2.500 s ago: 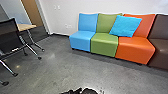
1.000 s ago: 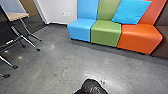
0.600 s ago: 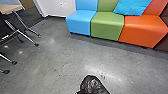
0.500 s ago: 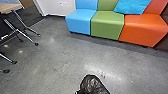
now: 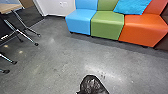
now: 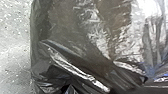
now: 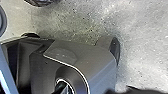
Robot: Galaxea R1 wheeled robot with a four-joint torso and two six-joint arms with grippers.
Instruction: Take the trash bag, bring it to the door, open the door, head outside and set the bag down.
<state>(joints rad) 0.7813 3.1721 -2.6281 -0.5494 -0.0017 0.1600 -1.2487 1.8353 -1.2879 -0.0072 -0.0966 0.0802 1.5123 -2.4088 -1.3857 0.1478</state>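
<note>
Grey floor (image 5: 57, 60) under blue seat (image 5: 78, 22), green seat (image 5: 107, 26), orange seat (image 5: 142, 28)

Honestly there's loads of room to pass over the floor (image 5: 62, 55) between the bag (image 5: 91, 85) and the seats (image 5: 107, 28), but those block the far side and chair legs (image 5: 9, 59) crowd the left.

From high up, the head view looks forward and down across the floor (image 5: 62, 57) to the colored seats (image 5: 107, 25). The left wrist view faces the trash bag (image 5: 92, 85) very closely; both share it. The right looks floorward past the robot's plate (image 7: 75, 50).
</note>
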